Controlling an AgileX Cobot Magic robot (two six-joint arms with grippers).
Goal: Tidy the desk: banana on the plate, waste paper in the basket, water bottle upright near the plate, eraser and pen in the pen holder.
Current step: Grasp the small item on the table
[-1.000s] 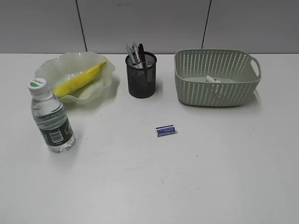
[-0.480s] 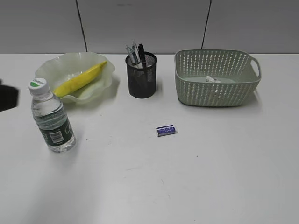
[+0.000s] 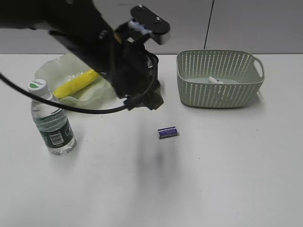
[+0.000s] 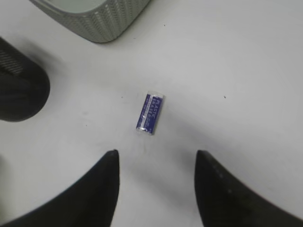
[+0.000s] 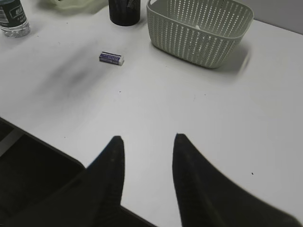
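The blue-and-white eraser point(image 3: 168, 132) lies flat on the white desk point(image 3: 213, 179). My left arm reaches in over the black mesh pen holder point(image 3: 154, 66) and hides most of it and its pens. My left gripper point(image 3: 144, 101) hangs above the desk, up and left of the eraser. In the left wrist view the jaws point(image 4: 156, 153) are open and empty, with the eraser point(image 4: 150, 113) just ahead of them. The banana point(image 3: 75, 82) lies in the wavy green plate point(image 3: 49, 68). The water bottle point(image 3: 52, 125) stands upright near the plate. The waste paper point(image 3: 215, 80) is in the basket point(image 3: 220, 92). My right gripper point(image 5: 147, 137) is open and empty near the desk's front edge.
In the right wrist view the eraser point(image 5: 111, 58), basket point(image 5: 199, 28), pen holder point(image 5: 124, 12) and bottle point(image 5: 13, 19) lie far ahead. The desk's front edge point(image 5: 42, 142) drops off at the lower left. A grey panelled wall point(image 3: 236, 23) stands behind the desk.
My left arm has swung in from the left edge to the middle, over the pen holder and toward the eraser. The objects have not moved.
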